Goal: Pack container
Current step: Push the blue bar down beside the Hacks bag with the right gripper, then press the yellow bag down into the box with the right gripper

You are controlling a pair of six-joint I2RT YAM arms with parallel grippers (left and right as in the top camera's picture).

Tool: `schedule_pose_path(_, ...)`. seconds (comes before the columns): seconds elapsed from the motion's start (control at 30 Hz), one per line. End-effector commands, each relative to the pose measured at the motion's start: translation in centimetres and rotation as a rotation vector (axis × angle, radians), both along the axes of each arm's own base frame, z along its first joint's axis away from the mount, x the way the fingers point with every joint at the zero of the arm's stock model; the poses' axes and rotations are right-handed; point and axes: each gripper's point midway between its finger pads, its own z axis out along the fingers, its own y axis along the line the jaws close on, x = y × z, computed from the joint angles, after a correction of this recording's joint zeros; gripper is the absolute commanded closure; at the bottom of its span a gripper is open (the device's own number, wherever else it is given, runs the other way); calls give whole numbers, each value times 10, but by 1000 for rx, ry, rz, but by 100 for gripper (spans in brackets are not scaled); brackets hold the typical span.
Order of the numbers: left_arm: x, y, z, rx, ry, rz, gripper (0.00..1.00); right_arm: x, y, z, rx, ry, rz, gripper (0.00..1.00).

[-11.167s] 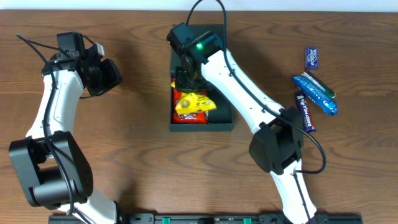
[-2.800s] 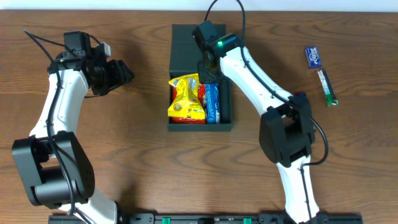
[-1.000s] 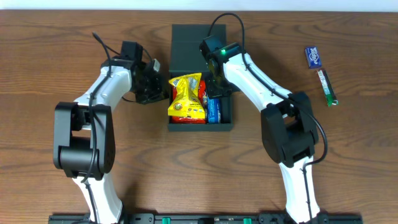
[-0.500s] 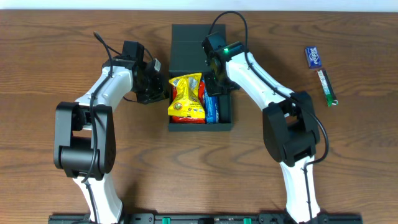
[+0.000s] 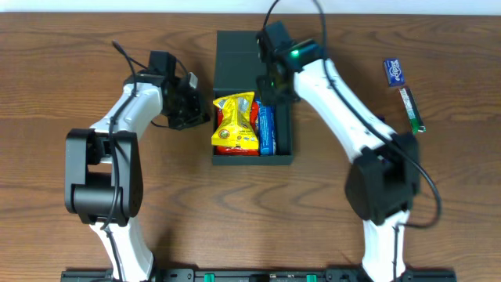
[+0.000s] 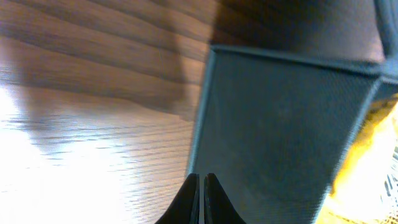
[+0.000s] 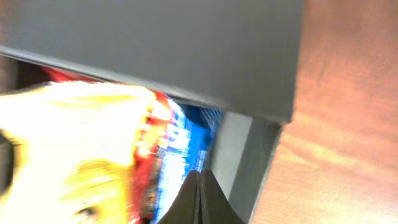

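The container (image 5: 252, 159), a dark teal box, stands open mid-table with its flap lid (image 5: 236, 53) lying toward the back. It holds a yellow packet (image 5: 235, 121), a red packet and a blue packet (image 5: 267, 131). My left gripper (image 5: 202, 111) is shut and empty, its tips against the box's outer left wall (image 6: 280, 124). My right gripper (image 5: 275, 88) is shut and empty over the box's back right corner. In the right wrist view its tips (image 7: 199, 178) sit above the blue packet (image 7: 186, 138), beneath the flap lid (image 7: 186, 50).
A small blue packet (image 5: 393, 72) and a thin green bar (image 5: 412, 110) lie on the wooden table at the far right. The yellow packet shows at the right edge of the left wrist view (image 6: 373, 162).
Over the last half second the right arm swung its elbow out to the right and its gripper shifted slightly toward the box's back. The left gripper stayed at the box's left wall.
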Motion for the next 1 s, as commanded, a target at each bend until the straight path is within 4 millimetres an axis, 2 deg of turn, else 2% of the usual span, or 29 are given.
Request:
schedule_pose_path(0.0, -1, 13, -9, 2, 27, 36, 94, -7, 25, 44, 130, -62, 115, 99)
schedule_pose_path(0.1, 1, 21, -9, 1, 27, 55, 94, -16, 44, 43, 227, -17, 192, 99)
schedule_pose_path(0.43, 4, 38, -9, 0, 28, 97, 94, -41, 82, -11, 279, 142, 346, 99)
schedule_pose_path(0.8, 5, 40, -9, 0, 27, 101, 94, -53, 83, -78, 191, 279, 346, 99)
schedule_pose_path(0.97, 5, 40, -9, 0, 27, 101, 94, -56, 81, -100, 174, 323, 339, 99)
